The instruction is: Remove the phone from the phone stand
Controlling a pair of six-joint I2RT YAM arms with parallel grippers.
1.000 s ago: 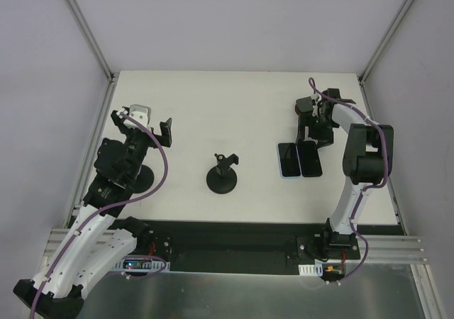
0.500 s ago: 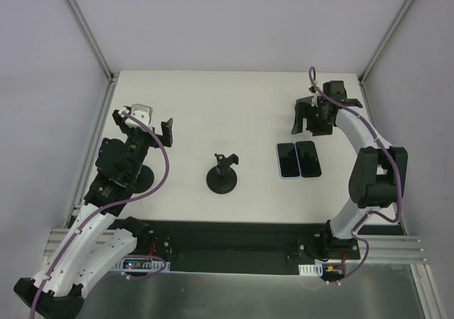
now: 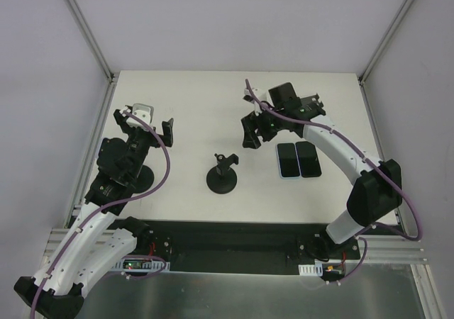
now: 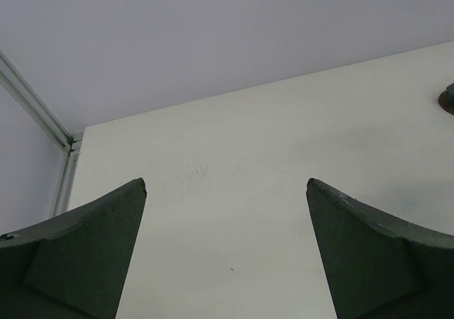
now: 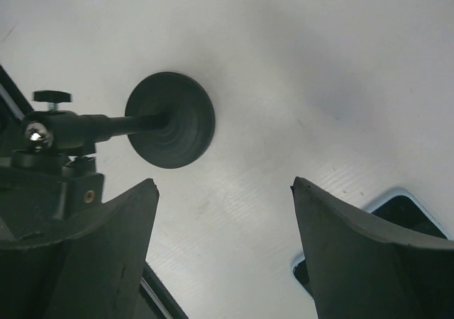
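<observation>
The black phone stand stands in the middle of the table on a round base, and its clamp arm holds no phone. It also shows in the right wrist view. Two phones lie flat side by side to its right, one in a light blue case and one dark. My right gripper is open and empty, above the table between the stand and the phones. In its own view a phone corner shows at the lower right. My left gripper is open and empty at the far left; its own view shows bare table.
A second black round base sits on the table under my left arm. Grey walls with metal frame rails enclose the table on three sides. A black strip runs along the near edge by the arm bases.
My right arm has swung left from the back right, past the phones, toward the stand, with its gripper open. The phones, the stand and my left arm have not moved.
</observation>
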